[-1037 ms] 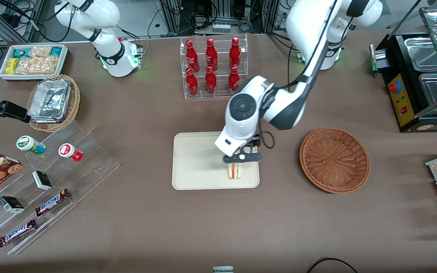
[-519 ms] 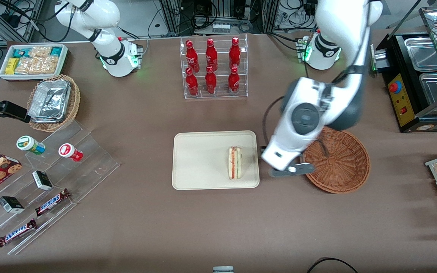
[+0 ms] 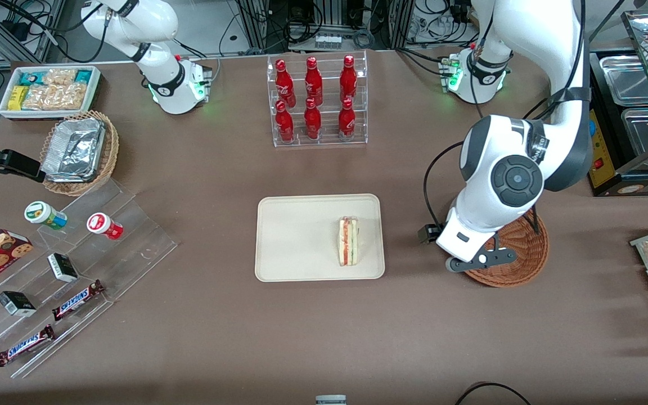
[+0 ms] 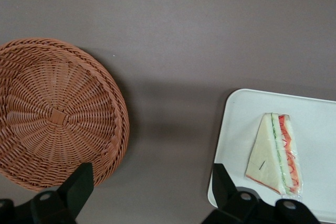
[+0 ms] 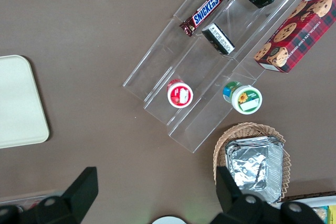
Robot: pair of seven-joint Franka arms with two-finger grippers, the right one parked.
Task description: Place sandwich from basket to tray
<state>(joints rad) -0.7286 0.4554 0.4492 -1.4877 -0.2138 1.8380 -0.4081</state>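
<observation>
Sandwich [image 3: 349, 242] lies on the tray [image 3: 296, 239]. My gripper [image 4: 152, 195] hangs spread and empty between tray and basket [image 3: 521, 256].

Light is even and bright from overhead, with no harsh glare on the matte brown counter [image 3: 217, 337]. Shadows are soft: a faint dark patch lies on the counter between the basket [image 4: 52, 114] and the tray [image 4: 315, 114] in the wrist view. The foil containers [image 3: 73, 149] glint mildly. All views are sharp, without motion blur, and the gripper [image 4: 152, 192] fingers look dark.
</observation>
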